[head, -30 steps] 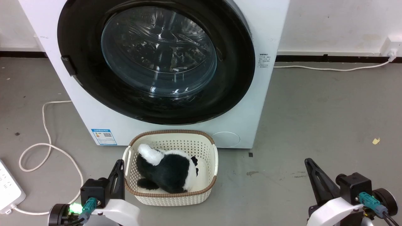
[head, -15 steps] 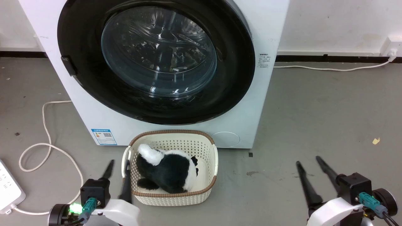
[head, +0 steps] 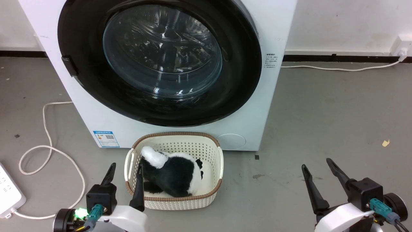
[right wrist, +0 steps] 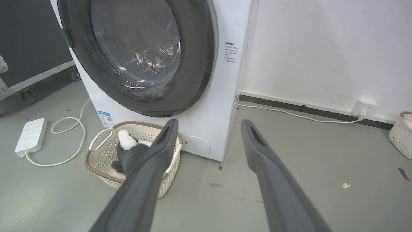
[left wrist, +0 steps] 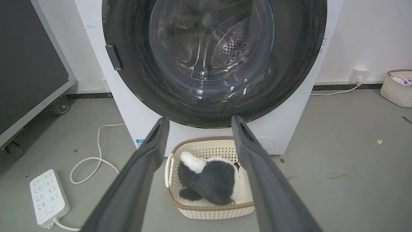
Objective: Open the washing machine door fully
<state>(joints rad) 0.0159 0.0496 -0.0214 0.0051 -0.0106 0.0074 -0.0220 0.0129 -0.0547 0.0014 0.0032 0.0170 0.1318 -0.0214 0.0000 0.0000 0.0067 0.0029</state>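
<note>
The white washing machine (head: 272,106) stands ahead on the floor, also seen in the left wrist view (left wrist: 301,122) and the right wrist view (right wrist: 225,96). The washing machine door (head: 239,80), glossy black with a bulging glass window, lies flat against its front (left wrist: 289,64) (right wrist: 196,64). A small dark tab (head: 70,66) sits on the door's left edge. My left gripper (head: 126,165) (left wrist: 200,118) is open and empty, low by the basket's left side. My right gripper (head: 316,163) (right wrist: 210,120) is open and empty over bare floor, right of the machine.
A cream woven basket (head: 175,133) holding a black-and-white plush toy (head: 173,177) sits right before the machine. A white power strip (head: 8,193) and looped cable (head: 48,151) lie at left. A black wheeled case (left wrist: 29,64) stands far left, another basket (right wrist: 400,135) far right.
Both grippers have gone from shut to open, their fingers spreading apart. The head view has shifted slightly; the door and basket have not moved.
</note>
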